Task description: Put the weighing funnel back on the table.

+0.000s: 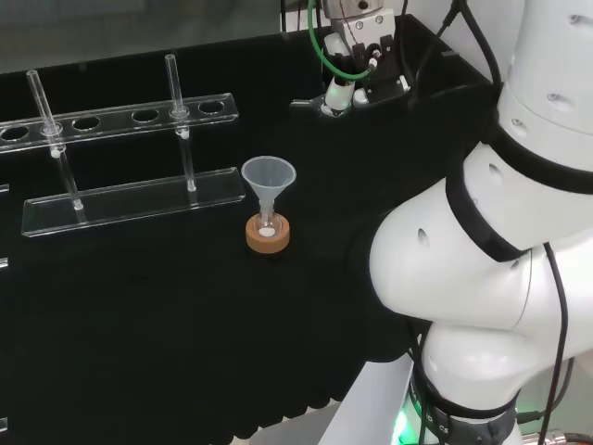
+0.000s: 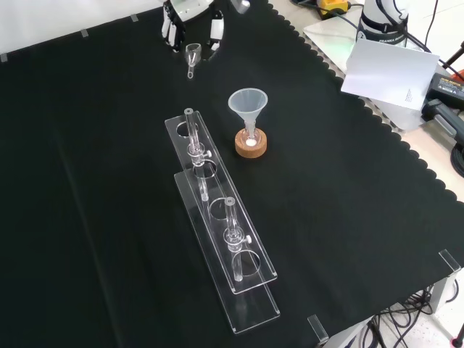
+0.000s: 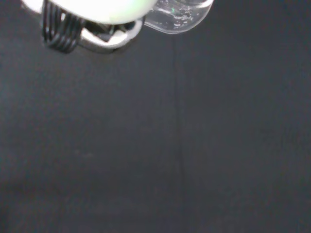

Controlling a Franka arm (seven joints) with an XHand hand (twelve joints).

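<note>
The weighing funnel (image 2: 192, 53), a small clear scoop with a short stem, hangs just under my hand (image 2: 190, 11) at the far edge of the cloth in the front view. In the wrist view the weighing funnel (image 3: 180, 17) shows large and close beside a blurred white part of the hand (image 3: 92, 7), with the black cloth well beyond it. That closeness suggests it is pinched above the cloth. In the head view the hand (image 1: 357, 42) is at the top, right of centre, over the far side of the bench.
The big funnel (image 2: 248, 104) stands in a small flask on a cork ring (image 2: 250, 143) mid-cloth. A clear test-tube rack (image 2: 217, 225) with two tubes stretches toward the front edge. A white sheet (image 2: 388, 72) lies off the cloth at the right.
</note>
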